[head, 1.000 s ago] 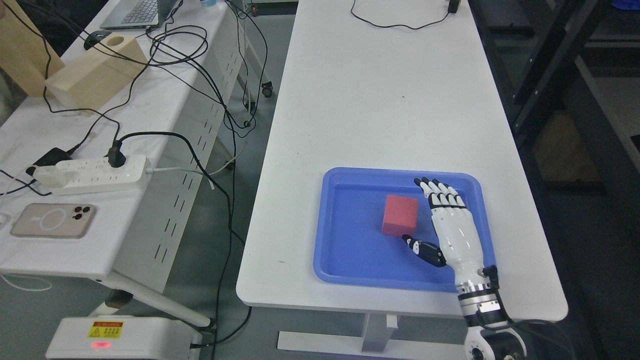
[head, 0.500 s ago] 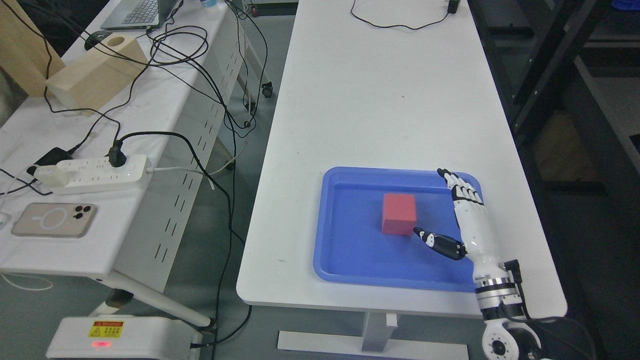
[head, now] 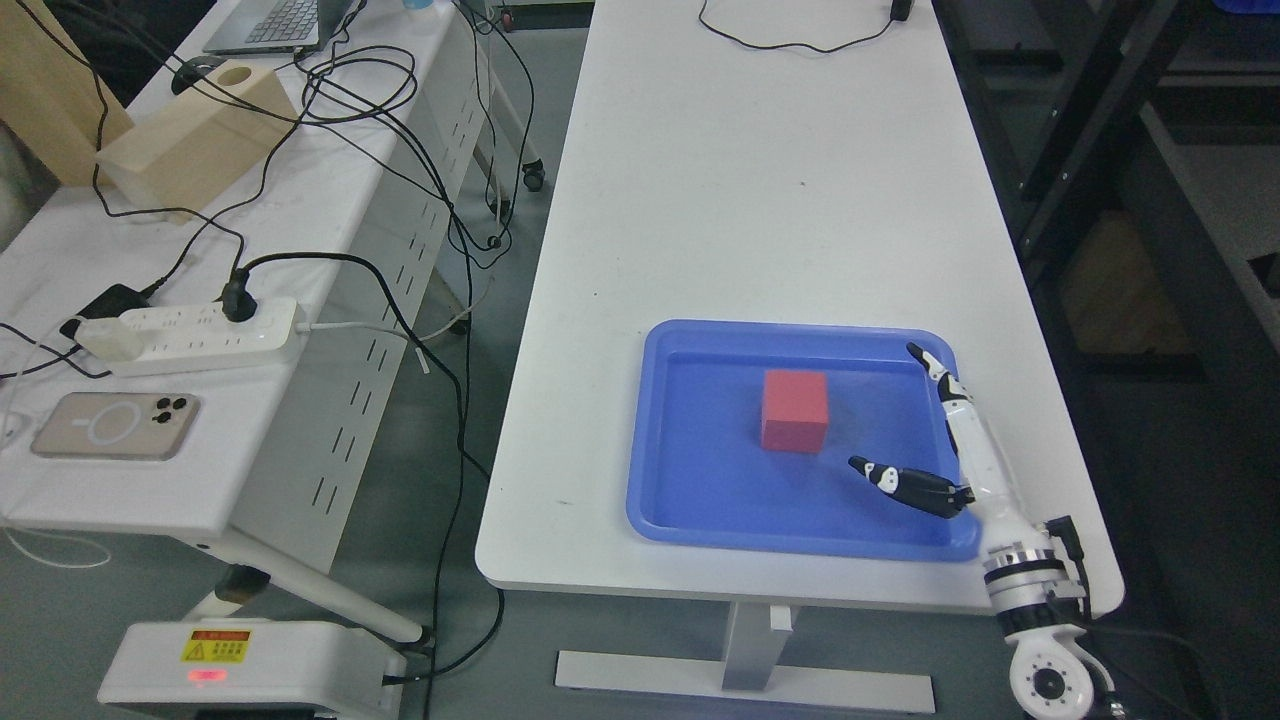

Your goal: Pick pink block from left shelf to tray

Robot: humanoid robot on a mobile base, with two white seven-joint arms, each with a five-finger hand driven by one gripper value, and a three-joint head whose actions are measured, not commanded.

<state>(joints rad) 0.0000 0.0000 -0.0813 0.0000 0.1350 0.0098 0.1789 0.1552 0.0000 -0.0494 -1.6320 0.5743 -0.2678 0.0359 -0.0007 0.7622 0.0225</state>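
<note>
White table point(head: 760, 180), blue tray point(head: 700, 500), pink block point(head: 795, 410) (squarish, upright)

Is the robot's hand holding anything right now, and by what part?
Nothing is held. The right hand is open, clear of the pink block sitting in the blue tray.

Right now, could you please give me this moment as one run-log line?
block: in tray, upright | right hand: open, apart from block, at tray's right edge | left hand: not in view
</note>
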